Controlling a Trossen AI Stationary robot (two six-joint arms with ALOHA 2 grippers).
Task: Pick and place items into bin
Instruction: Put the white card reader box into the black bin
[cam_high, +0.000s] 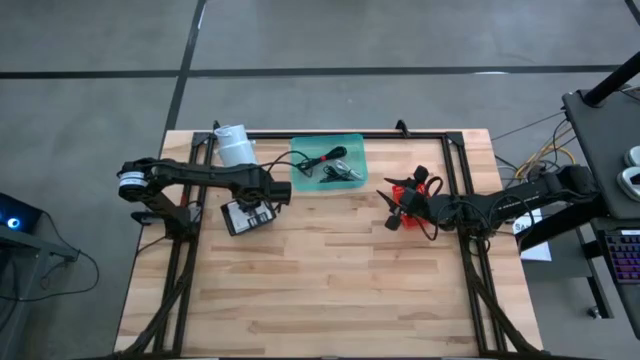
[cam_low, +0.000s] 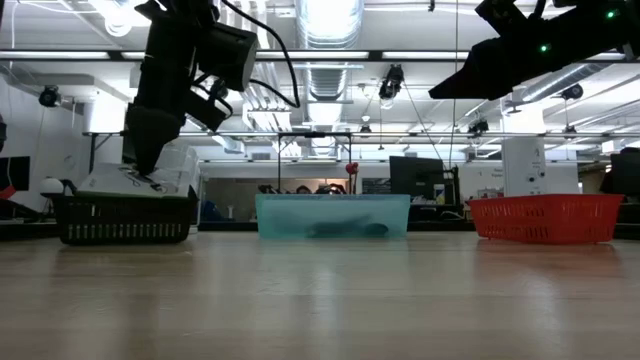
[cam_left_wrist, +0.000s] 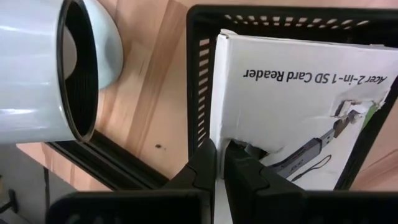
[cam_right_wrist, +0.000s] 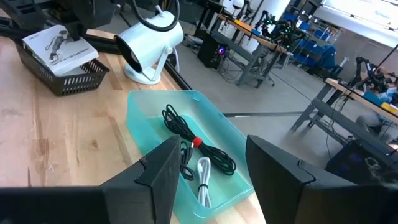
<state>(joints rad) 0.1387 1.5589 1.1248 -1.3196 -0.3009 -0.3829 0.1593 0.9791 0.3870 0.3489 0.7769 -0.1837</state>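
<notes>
A black mesh basket (cam_high: 240, 222) at the left holds a flat white packet (cam_left_wrist: 298, 106) printed "Acer 2-in-1 SD Card Reader". My left gripper (cam_left_wrist: 222, 163) is down at the basket (cam_low: 125, 218), shut on the packet. A teal bin (cam_high: 328, 165) at the far middle holds a thin black cable (cam_right_wrist: 186, 134), a silvery-white cord (cam_right_wrist: 204, 180) and a smaller bundled black cable (cam_high: 345, 172). My right gripper (cam_high: 390, 208) is open and empty above a red basket (cam_high: 418, 195), facing the teal bin (cam_right_wrist: 186, 143). My left gripper pinches the white packet at its edge (cam_left_wrist: 231, 135) between its two fingers. The fingers come from above, slanting down into the basket. The packet sits in the black basket and its upper part shows above the rim (cam_low: 130, 180). I cannot tell if it is lifted.
A white cylindrical thing on a stand (cam_high: 232, 145) stands just beyond the black basket, close to my left gripper (cam_left_wrist: 56, 68). Dark frame rails (cam_high: 455, 200) run along the table's left, right and far sides. The near half of the wooden table (cam_high: 330, 290) is bare.
</notes>
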